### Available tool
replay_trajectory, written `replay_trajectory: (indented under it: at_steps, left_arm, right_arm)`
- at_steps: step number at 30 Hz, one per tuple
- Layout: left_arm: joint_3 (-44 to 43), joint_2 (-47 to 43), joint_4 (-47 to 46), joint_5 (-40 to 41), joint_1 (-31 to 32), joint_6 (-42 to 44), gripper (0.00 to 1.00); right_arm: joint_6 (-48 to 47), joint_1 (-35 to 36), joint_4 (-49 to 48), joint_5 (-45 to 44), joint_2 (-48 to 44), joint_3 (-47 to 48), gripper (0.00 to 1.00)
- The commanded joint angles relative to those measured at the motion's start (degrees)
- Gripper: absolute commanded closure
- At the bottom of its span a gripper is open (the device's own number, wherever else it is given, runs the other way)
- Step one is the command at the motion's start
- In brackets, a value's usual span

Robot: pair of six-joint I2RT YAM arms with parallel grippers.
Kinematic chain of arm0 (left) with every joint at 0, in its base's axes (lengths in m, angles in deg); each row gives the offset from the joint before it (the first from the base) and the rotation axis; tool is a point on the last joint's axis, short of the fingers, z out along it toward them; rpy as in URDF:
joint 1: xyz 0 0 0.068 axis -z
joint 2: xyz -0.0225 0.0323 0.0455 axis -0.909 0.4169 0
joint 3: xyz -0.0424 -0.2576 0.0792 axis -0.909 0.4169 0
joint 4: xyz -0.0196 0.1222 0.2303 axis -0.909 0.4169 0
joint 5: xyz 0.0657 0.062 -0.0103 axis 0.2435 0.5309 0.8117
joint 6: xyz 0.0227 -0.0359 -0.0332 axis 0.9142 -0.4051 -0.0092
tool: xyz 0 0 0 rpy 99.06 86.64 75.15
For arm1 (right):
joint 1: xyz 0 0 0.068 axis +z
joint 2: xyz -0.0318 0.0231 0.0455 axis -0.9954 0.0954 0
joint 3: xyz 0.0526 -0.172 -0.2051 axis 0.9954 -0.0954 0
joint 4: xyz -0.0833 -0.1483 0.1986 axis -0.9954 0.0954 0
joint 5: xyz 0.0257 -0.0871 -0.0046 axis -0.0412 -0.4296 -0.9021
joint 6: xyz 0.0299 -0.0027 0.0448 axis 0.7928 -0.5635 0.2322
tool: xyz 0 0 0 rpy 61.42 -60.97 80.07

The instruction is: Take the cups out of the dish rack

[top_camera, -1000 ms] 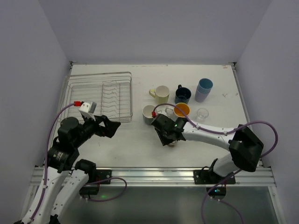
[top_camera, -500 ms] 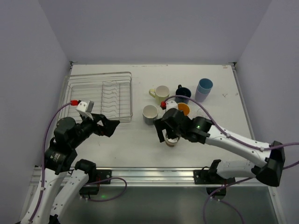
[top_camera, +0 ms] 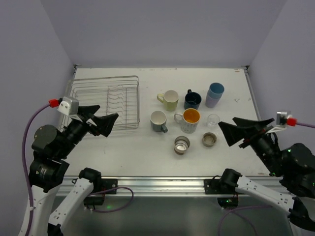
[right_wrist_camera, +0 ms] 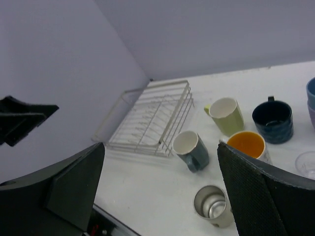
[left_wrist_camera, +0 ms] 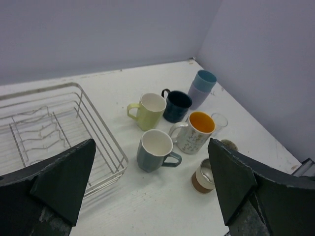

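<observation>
The dish rack (top_camera: 98, 93) sits at the far left of the table (top_camera: 142, 150). It is a rectangular frame of thin, bright silver wire with rounded corners, and a row of curved upright tines (top_camera: 116, 101) runs down its middle.

Every cup in view stands upright on the table to the right of the rack, outside it.
- Back row: a pale yellow mug (top_camera: 171, 100) with a glossy glaze and its handle to the left, a squat navy mug (top_camera: 192, 100), and a light blue tumbler (top_camera: 215, 90) nested in a lavender tumbler (top_camera: 211, 102).
- Middle row: a grey mug (top_camera: 158, 120) with a white interior, just beside the rack's right edge, and a white mug (top_camera: 190, 120) that is orange inside and finely speckled outside. A small clear glass (top_camera: 213, 119) stands near the white mug's right side.
- Front row: a short tan cup (top_camera: 181, 145) with a shiny metal interior and a low round cup (top_camera: 209, 139) – its material cannot be told.

The left fingers (top_camera: 104, 123) are matte black wedges spread wide apart and gripping nothing. They are raised above the rack's near corner.

The right fingers (top_camera: 235, 132) are also spread wide and empty – they hang at the table's right side, well apart from the cups.

The table is flat and white with faint scuffs, and a ribbed metal rail (top_camera: 157, 186) runs along its near edge.
</observation>
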Motion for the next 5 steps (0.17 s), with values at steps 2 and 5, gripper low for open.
replay_trajectory:
  at_steps: [2, 5]
  left_arm:
    - [-2.4, -1.4, -3.2, 3.7, 0.2, 1.9, 0.0]
    - [0.3, -1.9, -3.6, 7.2, 0.2, 1.5, 0.0]
  right_arm:
    - [0.2, 0.9, -2.9, -7.6, -6.4, -4.5, 0.01]
    - [1.8, 0.9, -3.4, -9.4, -7.4, -8.2, 0.01]
